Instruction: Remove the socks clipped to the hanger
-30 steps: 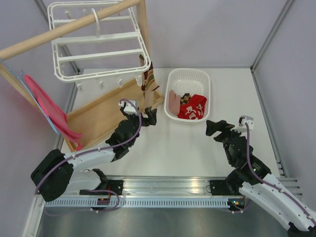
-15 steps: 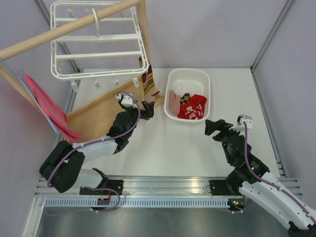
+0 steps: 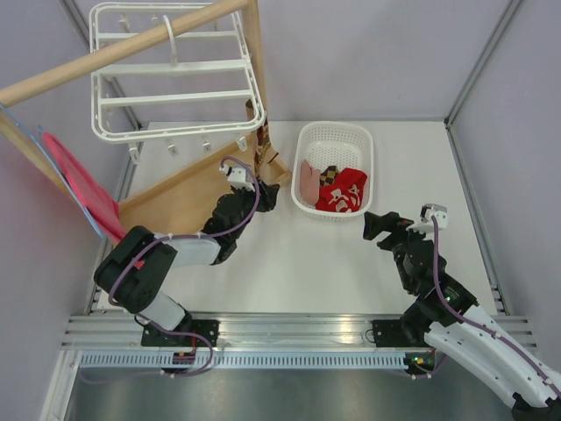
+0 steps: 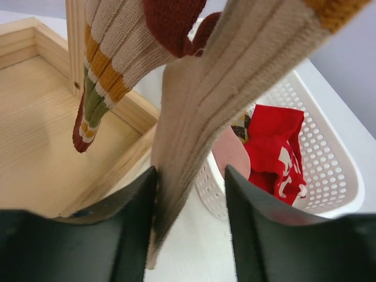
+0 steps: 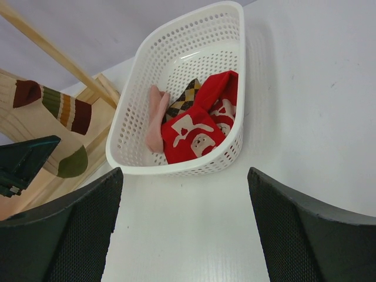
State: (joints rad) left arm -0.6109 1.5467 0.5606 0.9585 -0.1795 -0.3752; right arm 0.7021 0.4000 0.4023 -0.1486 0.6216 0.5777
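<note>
The white hanger point(image 3: 166, 99) hangs by its hook from the wooden rack's bar. Socks still hang from clips at its near right corner point(image 3: 261, 147): a beige ribbed sock point(image 4: 205, 117) and a striped brown, orange and green sock point(image 4: 103, 76), also seen in the right wrist view point(image 5: 64, 108). My left gripper point(image 3: 263, 195) reaches up under them. The beige sock's lower end lies between its jaws point(image 4: 191, 217), against the left finger point(image 4: 126, 229), with a gap to the right finger. My right gripper point(image 3: 386, 226) hovers open over the table, holding nothing point(image 5: 185, 235).
A white mesh basket point(image 3: 302, 140) right of the rack holds a red sock point(image 3: 344, 193), a pink one point(image 3: 307, 180) and a checkered one point(image 3: 329, 174). The wooden rack's base point(image 3: 175, 206) lies under my left arm. A pink cloth point(image 3: 83, 189) hangs at far left.
My left arm has stretched forward and down toward the hanging socks, and its jaws have narrowed around the beige sock. The right arm has barely moved.
</note>
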